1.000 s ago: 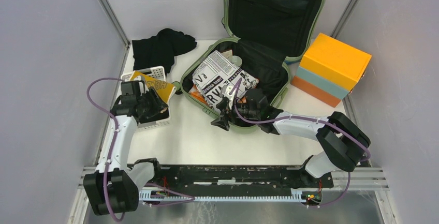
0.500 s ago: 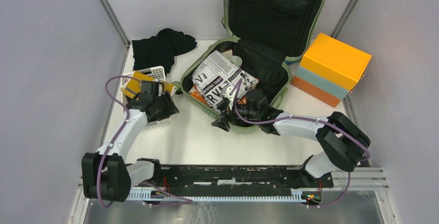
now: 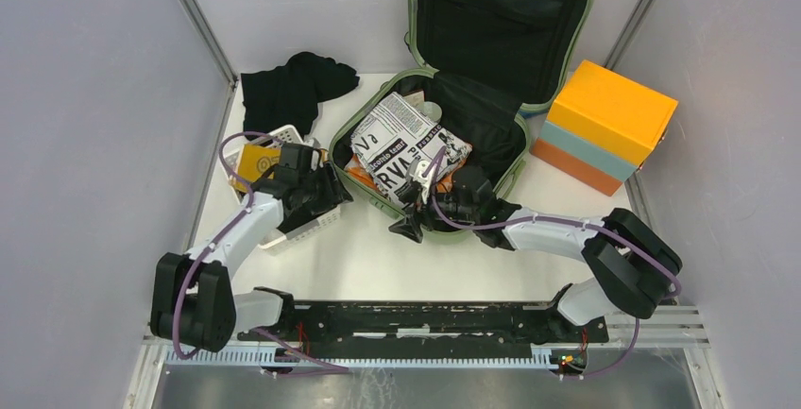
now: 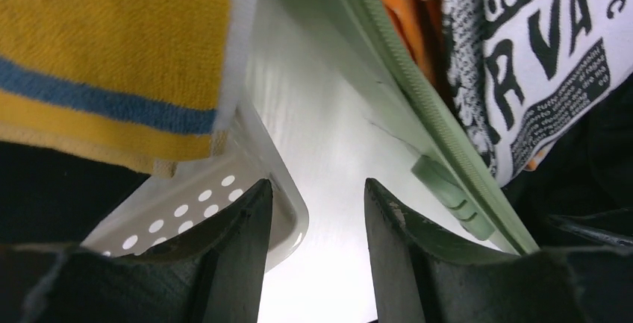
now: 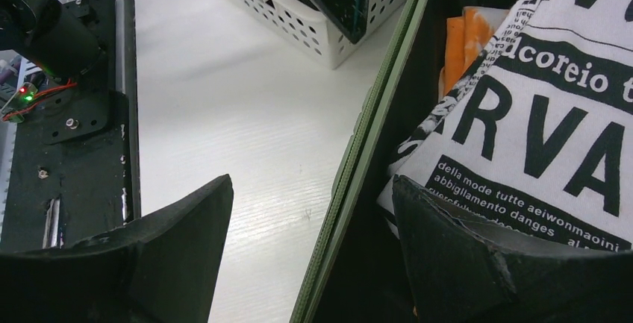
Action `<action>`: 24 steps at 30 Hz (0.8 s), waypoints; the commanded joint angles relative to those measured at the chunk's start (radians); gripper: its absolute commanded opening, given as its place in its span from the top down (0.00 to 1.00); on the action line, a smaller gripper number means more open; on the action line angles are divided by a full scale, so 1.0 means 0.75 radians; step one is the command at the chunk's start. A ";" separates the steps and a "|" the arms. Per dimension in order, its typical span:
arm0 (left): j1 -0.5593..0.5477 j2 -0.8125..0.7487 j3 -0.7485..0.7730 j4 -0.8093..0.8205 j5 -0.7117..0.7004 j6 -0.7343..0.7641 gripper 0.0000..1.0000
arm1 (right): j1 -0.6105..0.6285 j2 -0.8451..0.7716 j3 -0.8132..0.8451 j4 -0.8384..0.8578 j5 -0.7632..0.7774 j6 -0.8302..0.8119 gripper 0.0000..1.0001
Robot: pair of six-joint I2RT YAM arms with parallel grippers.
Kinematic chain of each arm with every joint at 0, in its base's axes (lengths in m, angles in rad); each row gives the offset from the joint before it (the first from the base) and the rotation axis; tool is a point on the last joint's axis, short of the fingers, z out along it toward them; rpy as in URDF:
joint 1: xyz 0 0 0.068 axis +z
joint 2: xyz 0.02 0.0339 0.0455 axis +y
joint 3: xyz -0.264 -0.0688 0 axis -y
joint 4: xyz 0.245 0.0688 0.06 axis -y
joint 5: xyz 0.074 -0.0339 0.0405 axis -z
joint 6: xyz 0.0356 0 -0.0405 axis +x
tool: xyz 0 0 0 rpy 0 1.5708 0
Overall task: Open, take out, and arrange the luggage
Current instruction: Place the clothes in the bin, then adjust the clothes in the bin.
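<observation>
The sage-green luggage (image 3: 501, 12) lies open, its lid upright against the back wall. Its lower half holds a black-and-white newspaper-print cloth (image 3: 401, 140) and an orange item (image 3: 357, 175). My left gripper (image 3: 332, 190) is open and empty, low over the table between the white basket's corner (image 4: 201, 200) and the luggage's zip rim (image 4: 418, 92). My right gripper (image 3: 408, 220) is open and empty and straddles the luggage's front rim (image 5: 373, 114). One finger is over the table, the other inside beside the print cloth (image 5: 552, 114).
A white perforated basket (image 3: 307, 228) at the left holds a yellow cloth with a blue stripe (image 3: 253, 159). A black garment (image 3: 293, 83) lies at the back left. An orange and light-blue box (image 3: 609, 126) stands right of the luggage. Grey walls close in both sides.
My left gripper has moved right, from over the basket to the gap between basket and luggage. My right gripper has barely shifted.
</observation>
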 commanded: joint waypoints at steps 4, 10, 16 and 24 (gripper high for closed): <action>-0.047 -0.028 0.110 0.063 0.003 -0.062 0.45 | 0.002 -0.089 -0.015 0.037 0.039 -0.043 0.16; -0.047 -0.268 0.166 -0.124 -0.259 0.136 0.45 | 0.002 -0.085 -0.018 0.060 0.032 -0.034 0.16; -0.047 -0.274 0.187 -0.159 -0.437 0.347 0.47 | 0.002 -0.065 -0.009 0.080 0.014 -0.019 0.16; -0.047 -0.042 0.248 -0.074 -0.348 0.474 0.45 | 0.003 -0.081 -0.026 0.075 0.028 -0.021 0.16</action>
